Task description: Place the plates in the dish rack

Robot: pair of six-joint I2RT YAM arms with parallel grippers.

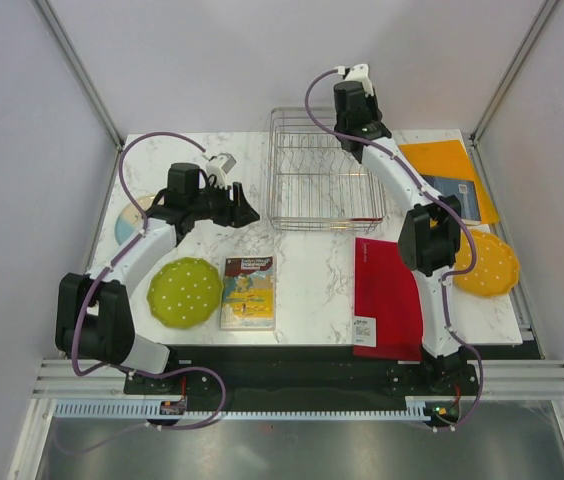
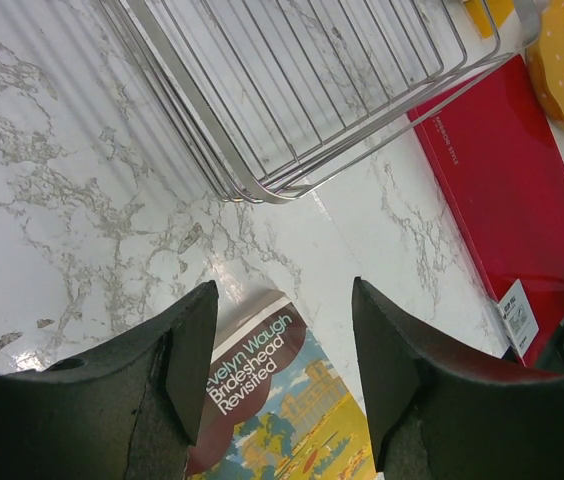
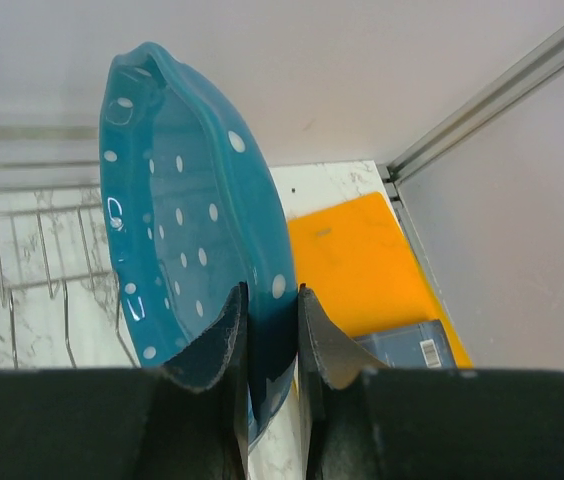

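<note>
My right gripper [image 3: 272,300] is shut on the rim of a teal blue plate with white dots [image 3: 182,230], held on edge above the right end of the silver wire dish rack [image 1: 322,170]; the top view hides this plate under the gripper [image 1: 354,125]. My left gripper [image 1: 248,215] is open and empty, hovering left of the rack's front corner, over bare marble and the book's top edge [image 2: 282,350]. A lime green plate [image 1: 184,292] lies front left. An orange-yellow plate [image 1: 487,263] lies at the right. A cream-and-pale-blue plate [image 1: 128,222] is partly hidden by the left arm.
An illustrated book [image 1: 248,291] lies beside the lime plate. A red flat folder [image 1: 387,295] lies front right of the rack. An orange folder [image 1: 447,160] with a blue book [image 1: 457,195] on it lies at the back right. The rack [image 2: 292,80] holds nothing visible.
</note>
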